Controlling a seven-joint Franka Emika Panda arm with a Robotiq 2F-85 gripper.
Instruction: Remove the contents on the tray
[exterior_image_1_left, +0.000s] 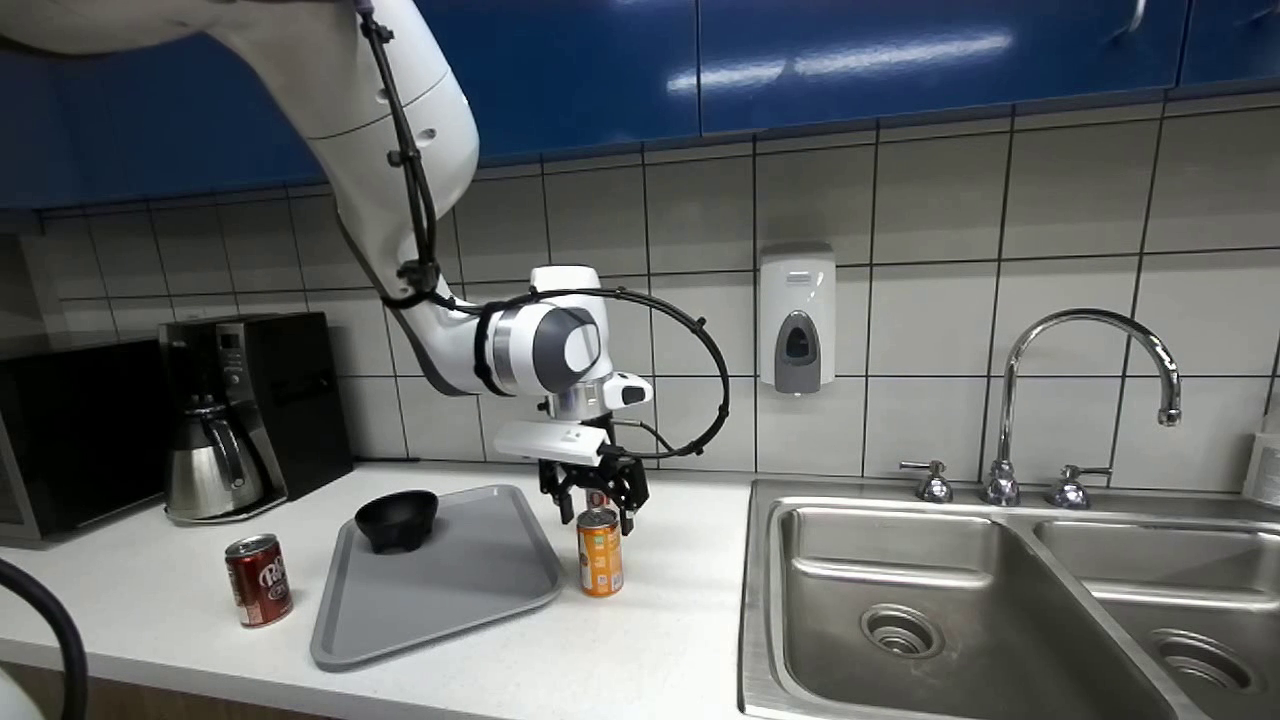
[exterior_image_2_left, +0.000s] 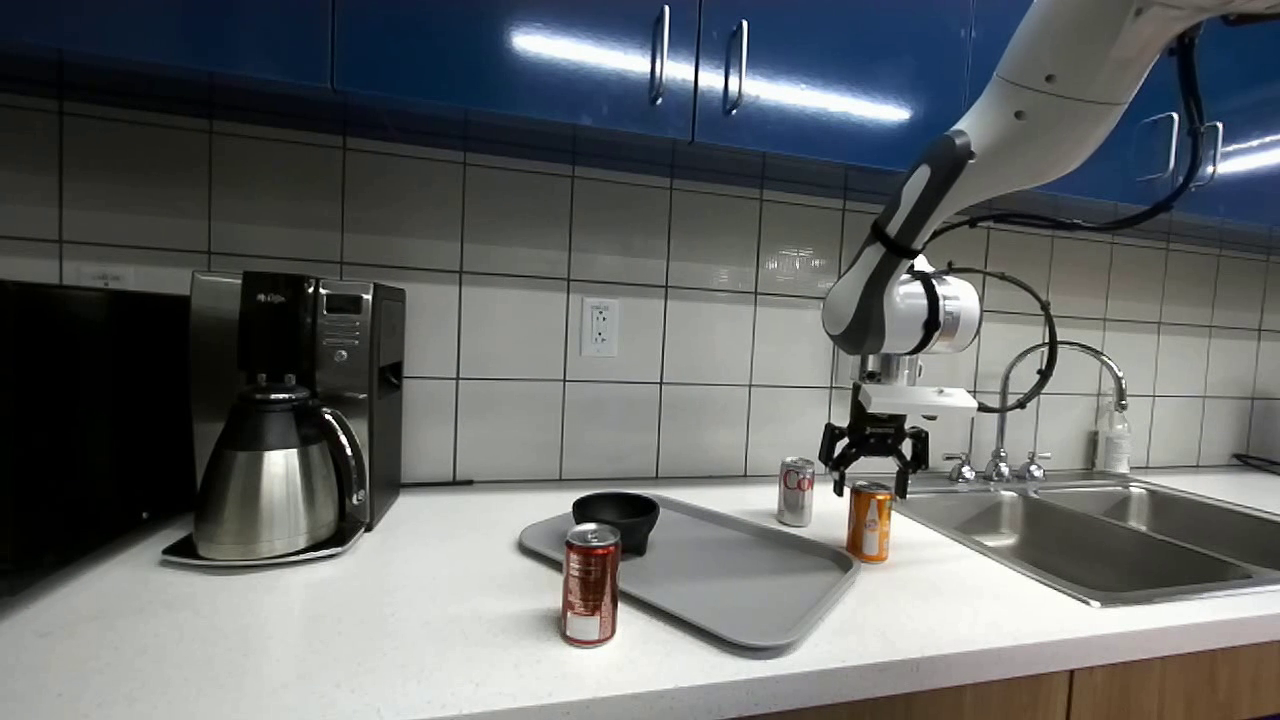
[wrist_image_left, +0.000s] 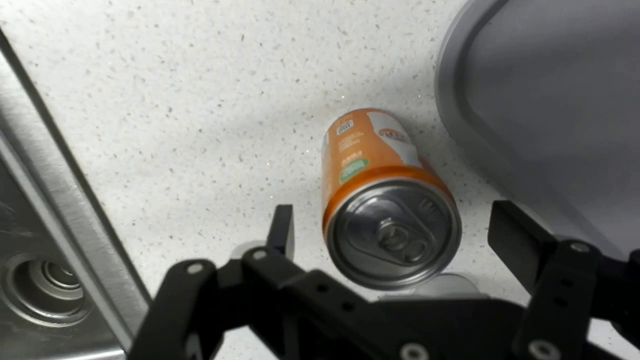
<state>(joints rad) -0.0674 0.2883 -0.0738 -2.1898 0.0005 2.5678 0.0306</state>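
Note:
The orange can (exterior_image_1_left: 600, 560) stands upright on the counter beside the tray, also in an exterior view (exterior_image_2_left: 869, 525) and the wrist view (wrist_image_left: 370, 150). My gripper (wrist_image_left: 392, 220) is open, its fingers on either side of the can's top with gaps. It shows in both exterior views (exterior_image_1_left: 598, 522) (exterior_image_2_left: 870, 490). The silver-white can (exterior_image_2_left: 795, 492) stands behind, mostly hidden in an exterior view (exterior_image_1_left: 597, 498). The dark red can (exterior_image_1_left: 259, 580) (exterior_image_2_left: 591, 585) stands on the counter at the tray's far side from the gripper. The grey tray (exterior_image_1_left: 470, 580) (exterior_image_2_left: 740, 580) (wrist_image_left: 550, 100) holds no cans.
A black bowl (exterior_image_1_left: 397, 520) (exterior_image_2_left: 617, 515) stands on the tray. The steel sink (exterior_image_1_left: 900, 580) (exterior_image_2_left: 1060, 540) (wrist_image_left: 45, 225) with a tall faucet (exterior_image_1_left: 1005, 420) lies to one side. A coffee maker (exterior_image_1_left: 250, 400) (exterior_image_2_left: 300, 420) stands at the other end. Blue cabinets (exterior_image_1_left: 900, 60) hang above.

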